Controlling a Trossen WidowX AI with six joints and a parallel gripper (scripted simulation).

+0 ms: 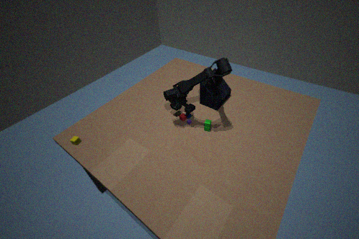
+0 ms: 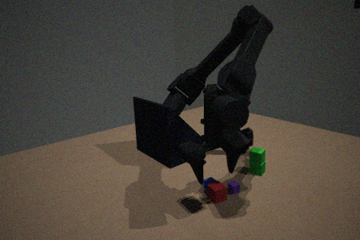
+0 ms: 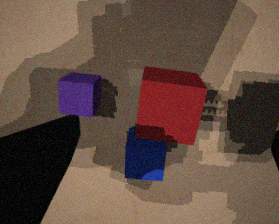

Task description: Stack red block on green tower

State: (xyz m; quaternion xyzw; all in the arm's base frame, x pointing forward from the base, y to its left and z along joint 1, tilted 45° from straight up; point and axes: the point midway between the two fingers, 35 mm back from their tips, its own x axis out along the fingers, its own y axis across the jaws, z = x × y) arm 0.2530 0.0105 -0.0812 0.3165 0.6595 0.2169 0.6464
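Hand (image 1: 183, 111) (image 2: 216, 176) (image 3: 176, 132) released, above the bench (image 1: 252, 157) (image 2: 72, 186) (image 3: 90, 200); red block (image 1: 183, 117) (image 2: 217, 192) (image 3: 171, 105) down there, hard by the blue block (image 1: 189, 116) (image 2: 208, 181) (image 3: 145, 160), sideways between the spread fingers but lower and farther out. Probably reach outward, then descend, before turning to the green tower (image 1: 207, 125) (image 2: 257, 161)

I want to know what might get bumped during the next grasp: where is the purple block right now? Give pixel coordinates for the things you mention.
In the wrist view, the purple block (image 1: 189, 122) (image 2: 233, 187) (image 3: 79, 95) sits left of the red block (image 1: 183, 117) (image 2: 217, 192) (image 3: 171, 110), a gap between them.
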